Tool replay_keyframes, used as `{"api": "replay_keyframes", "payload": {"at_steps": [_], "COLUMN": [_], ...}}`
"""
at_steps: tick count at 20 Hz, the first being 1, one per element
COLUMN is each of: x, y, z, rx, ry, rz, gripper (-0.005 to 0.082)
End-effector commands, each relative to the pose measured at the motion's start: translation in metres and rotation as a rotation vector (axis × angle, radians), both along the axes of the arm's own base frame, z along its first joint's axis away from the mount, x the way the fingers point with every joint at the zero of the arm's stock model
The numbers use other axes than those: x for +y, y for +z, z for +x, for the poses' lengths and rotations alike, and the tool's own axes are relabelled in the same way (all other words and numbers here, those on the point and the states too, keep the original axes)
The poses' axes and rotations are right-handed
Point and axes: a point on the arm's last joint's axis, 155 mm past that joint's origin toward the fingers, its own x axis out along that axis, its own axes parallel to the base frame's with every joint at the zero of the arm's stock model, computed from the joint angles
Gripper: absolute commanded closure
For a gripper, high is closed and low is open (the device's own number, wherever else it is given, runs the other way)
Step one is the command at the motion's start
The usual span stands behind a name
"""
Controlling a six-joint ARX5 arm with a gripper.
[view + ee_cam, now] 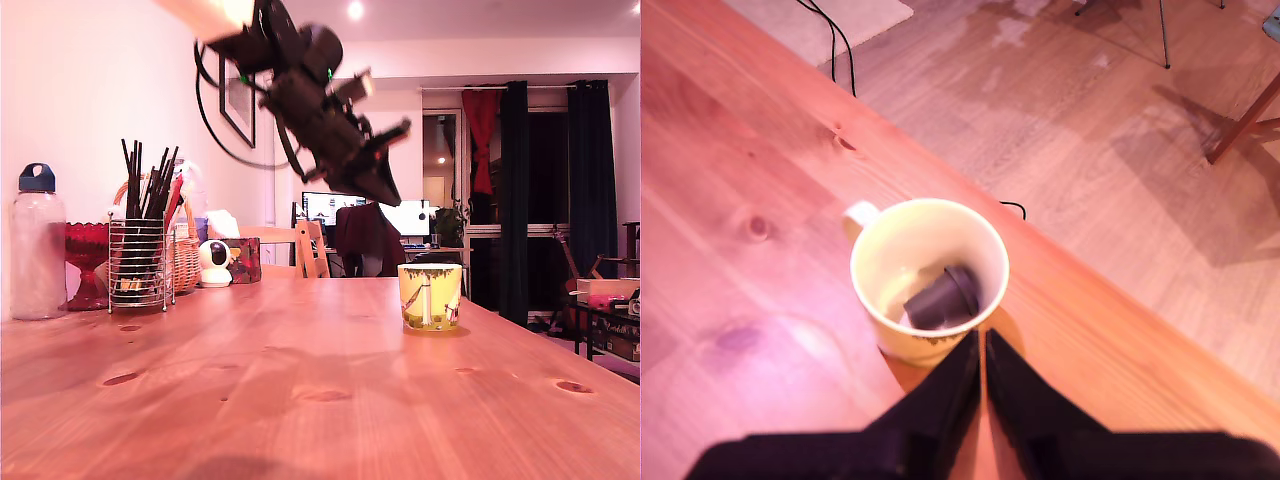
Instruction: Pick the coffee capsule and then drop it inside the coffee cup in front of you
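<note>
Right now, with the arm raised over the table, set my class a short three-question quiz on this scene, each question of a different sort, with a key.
1. True or false: the coffee capsule lies inside the yellow-green coffee cup.
2. Multiple choice: the gripper fingers are
A. spread wide around the cup
B. closed together, holding nothing
C. clamped on the cup's handle
3. Short answer: in the exterior view, what stands at the far left of the wooden table, beside the red glass goblet?

Key
1. True; the dark capsule rests at the cup's bottom.
2. B
3. A clear water bottle with a dark blue cap.
</note>
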Motion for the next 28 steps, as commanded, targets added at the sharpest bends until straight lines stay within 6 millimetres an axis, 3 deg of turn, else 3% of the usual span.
{"api": "replay_keyframes", "payload": {"at_steps": [1, 10, 15, 19, 24, 28], "x": [0.006, 0.019, 0.032, 0.044, 0.075, 0.107], "y": [0.008, 0.021, 0.001, -0.002, -0.012, -0.004], "z": [-0.001, -0.009, -0.019, -0.027, -0.045, -0.069], "rx": [-0.002, 0.009, 0.073, 0.095, 0.098, 0.034], "ry": [-0.004, 0.001, 0.004, 0.013, 0.046, 0.091], "rz": [-0.008, 0.015, 0.082, 0.107, 0.124, 0.092], "gripper": [0.0789, 0.0789, 0.0789, 0.0789, 0.0789, 0.0789]}}
